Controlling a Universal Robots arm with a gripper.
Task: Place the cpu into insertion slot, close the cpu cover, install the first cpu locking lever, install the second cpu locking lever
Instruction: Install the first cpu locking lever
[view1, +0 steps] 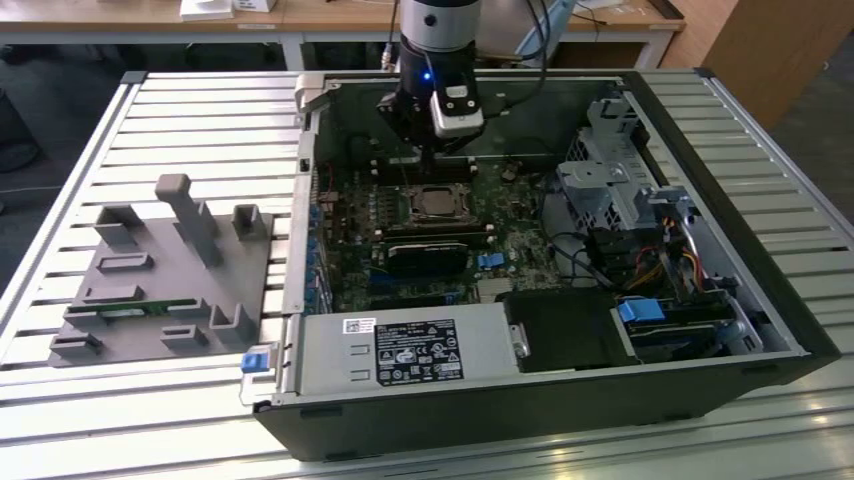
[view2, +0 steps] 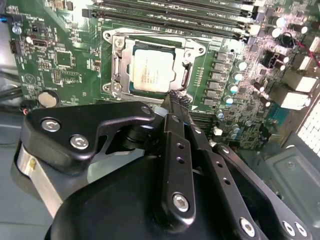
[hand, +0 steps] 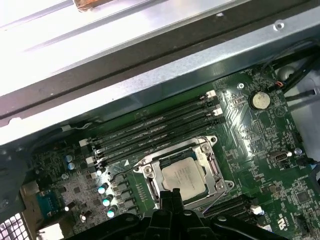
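- The small, flat, silver-grey square cpu (view2: 152, 70) lies in the square insertion slot (view1: 400, 205) on the green board (view2: 75, 45), so that step looks done.
- The thin silvery cpu cover (view2: 157, 44) seems folded down around it. I cannot tell if the locking levers are fastened.
- Just on the far side, the black gripper (view2: 175, 95) hangs with its fingers (view2: 172, 130) pinched together on nothing.
- The exterior view shows the whole black computer case (view1: 534, 410) on the slatted surface (view1: 200, 110). Both wrist views show the chip up close.

A lab: slatted workbench (view1: 200, 120) carries an opened computer (view1: 534, 415).
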